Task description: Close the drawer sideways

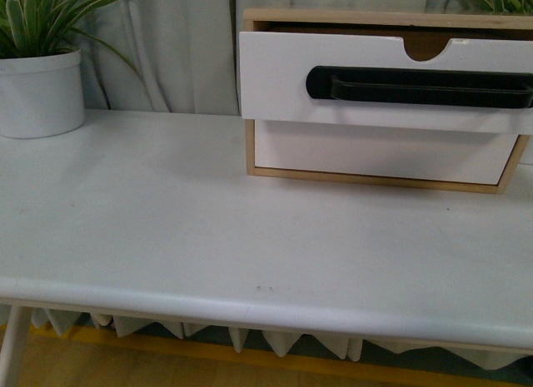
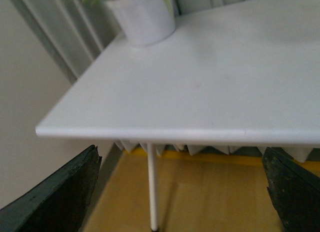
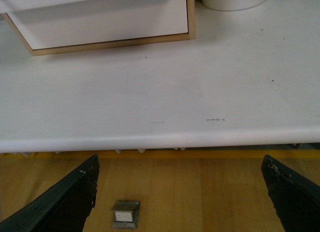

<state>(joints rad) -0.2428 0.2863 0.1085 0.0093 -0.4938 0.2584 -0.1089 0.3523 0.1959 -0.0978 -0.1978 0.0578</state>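
Observation:
The white drawer [image 1: 283, 75] with a long black bar handle [image 1: 420, 87] and a semicircular notch [image 1: 426, 47] stands pulled out of the light-wood cabinet [image 1: 375, 181] at the back right of the white table. Below it is a plain white drawer front [image 1: 375, 152], which also shows in the right wrist view [image 3: 105, 22]. Neither arm shows in the front view. My left gripper [image 2: 182, 192] is open and empty, below and in front of the table's front left corner. My right gripper [image 3: 182, 192] is open and empty, below the table's front edge, facing the cabinet.
A white plant pot [image 1: 40, 94] stands at the table's back left; it also shows in the left wrist view [image 2: 142, 15]. The table top [image 1: 208, 229] is white with a rounded front edge. A thin white table leg [image 2: 152, 187] and a small metal floor box [image 3: 125, 213] are below.

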